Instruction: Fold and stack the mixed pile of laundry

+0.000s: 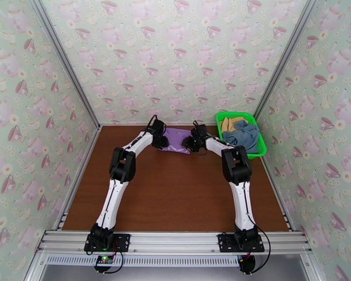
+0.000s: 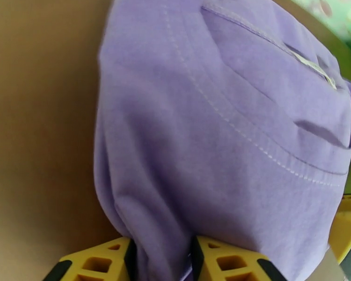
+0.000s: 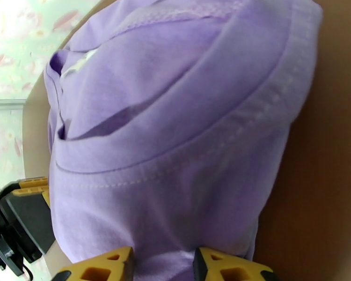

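The lilac purple garment (image 1: 176, 139) lies folded on the brown table at the far middle, between my two grippers. My left gripper (image 1: 160, 140) holds its left edge. In the left wrist view the purple cloth (image 2: 213, 127) runs down between the yellow fingers (image 2: 100, 263), pinched at the gripper (image 2: 161, 263). My right gripper (image 1: 190, 142) holds the right edge. In the right wrist view the cloth (image 3: 175, 127) is pinched at the gripper (image 3: 164, 265), between its yellow fingers (image 3: 222, 268). The slate blue-grey garment (image 1: 243, 135) and the tan-yellow garment (image 1: 231, 122) lie in the basket.
A bright green mesh basket (image 1: 261, 148) stands at the far right corner of the table (image 1: 175, 197), against the right wall. Wallpapered walls close the table in on three sides. The brown surface stretches bare from the arms' elbows to the near rail.
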`<state>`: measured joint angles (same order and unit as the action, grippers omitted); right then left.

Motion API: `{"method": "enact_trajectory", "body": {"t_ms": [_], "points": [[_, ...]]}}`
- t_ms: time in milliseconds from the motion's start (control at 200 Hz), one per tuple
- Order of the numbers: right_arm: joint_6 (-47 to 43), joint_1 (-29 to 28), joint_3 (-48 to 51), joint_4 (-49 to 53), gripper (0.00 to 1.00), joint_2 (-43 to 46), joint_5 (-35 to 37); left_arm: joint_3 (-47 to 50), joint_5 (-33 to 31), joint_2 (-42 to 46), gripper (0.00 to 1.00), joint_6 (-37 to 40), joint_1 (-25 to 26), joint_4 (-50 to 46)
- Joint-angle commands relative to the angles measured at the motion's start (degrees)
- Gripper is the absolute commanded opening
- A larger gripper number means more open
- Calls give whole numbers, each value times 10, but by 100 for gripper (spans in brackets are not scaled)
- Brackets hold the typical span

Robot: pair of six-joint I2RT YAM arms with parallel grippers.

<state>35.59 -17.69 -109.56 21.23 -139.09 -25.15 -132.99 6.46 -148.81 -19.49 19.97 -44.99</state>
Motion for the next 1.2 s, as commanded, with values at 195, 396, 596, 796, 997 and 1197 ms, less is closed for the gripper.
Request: {"method": "enact_trajectory", "body": {"t_ms": [195, 396, 596, 796, 997, 1197], "points": [[19, -4, -282, 172, 41, -185, 25, -131, 22, -102, 41, 1, -37, -79], [43, -4, -258, 146, 40, -178, 20, -167, 38, -117, 43, -5, -63, -56], [19, 0, -251, 135, 44, -167, 29, -165, 72, -109, 43, -16, -73, -18], [-83, 27, -249, 171, 55, -65, 86, -108, 68, -18, 42, 8, -74, 47], [-254, 47, -204, 285, 65, 157, 201, 29, 32, 194, 41, 40, -72, 139], [-273, 81, 43, 213, 73, 448, 226, 328, 52, 472, 49, 41, -61, 327]]}}
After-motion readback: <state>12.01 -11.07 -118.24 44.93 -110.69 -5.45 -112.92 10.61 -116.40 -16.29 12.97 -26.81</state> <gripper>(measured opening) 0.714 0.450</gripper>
